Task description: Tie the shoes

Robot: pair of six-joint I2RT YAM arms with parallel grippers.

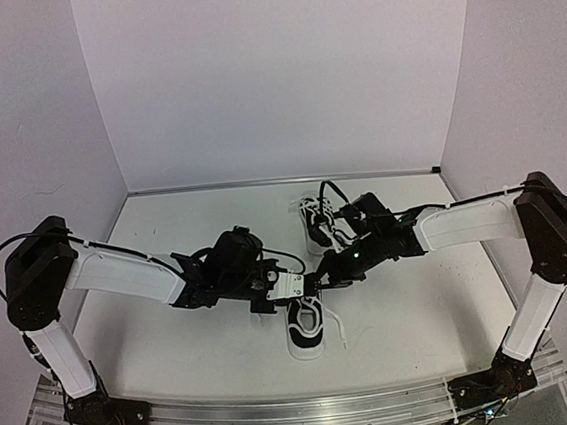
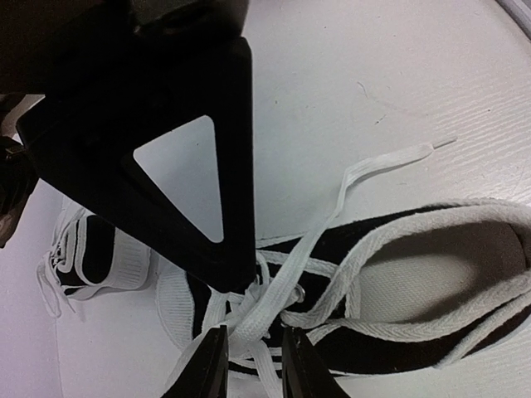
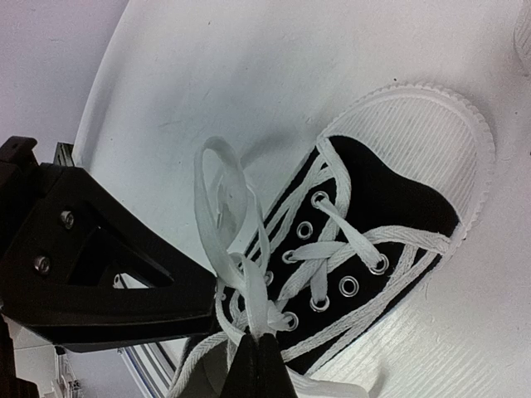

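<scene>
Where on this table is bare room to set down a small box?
Free: near-left, between the left arm and the front rail; near-right, between the near shoe and the right arm; and the table's far-left corner. Crowded: the middle, where the left tool and right tool meet over the near shoe's laces, the far shoe close behind.

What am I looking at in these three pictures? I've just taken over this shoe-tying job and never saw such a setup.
Two arms are bolted at the near edge of the table. The wide picture looks down from above and behind them: left arm, right arm. The other two come from a camera on each wrist, each showing its own gripper. On the table lie two black sneakers: the near shoe, between the grippers, and the far shoe. The right gripper is shut on a loop of white lace. The left gripper has lace strands between its slightly parted fingers; whether it pinches them is unclear.
</scene>
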